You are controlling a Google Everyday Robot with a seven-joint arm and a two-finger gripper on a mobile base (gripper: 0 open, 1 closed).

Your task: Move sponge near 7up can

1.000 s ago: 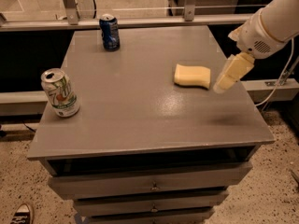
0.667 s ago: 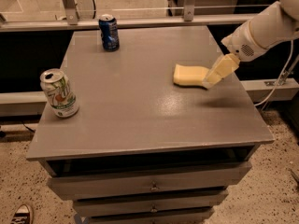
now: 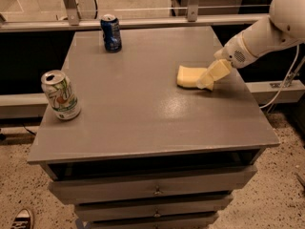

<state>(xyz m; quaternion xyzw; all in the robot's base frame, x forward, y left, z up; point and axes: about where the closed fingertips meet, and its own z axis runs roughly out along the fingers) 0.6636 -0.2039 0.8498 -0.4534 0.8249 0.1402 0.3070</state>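
The pale yellow sponge (image 3: 189, 76) lies flat on the grey table (image 3: 143, 109), right of centre. My gripper (image 3: 208, 81) comes in from the right on a white arm, and its pale fingers reach down onto the sponge's right end. The 7up can (image 3: 60, 95), white and green with a silver top, stands upright near the table's left edge, far from the sponge.
A dark blue can (image 3: 111, 33) stands upright at the back left of the table. The table has drawers (image 3: 152, 190) below its front edge. A metal rail (image 3: 143, 20) runs behind it. A shoe (image 3: 21, 219) lies on the floor at the bottom left.
My gripper has moved left and down, from beside the sponge's right end to over that end. The sponge and both cans have stayed where they were.
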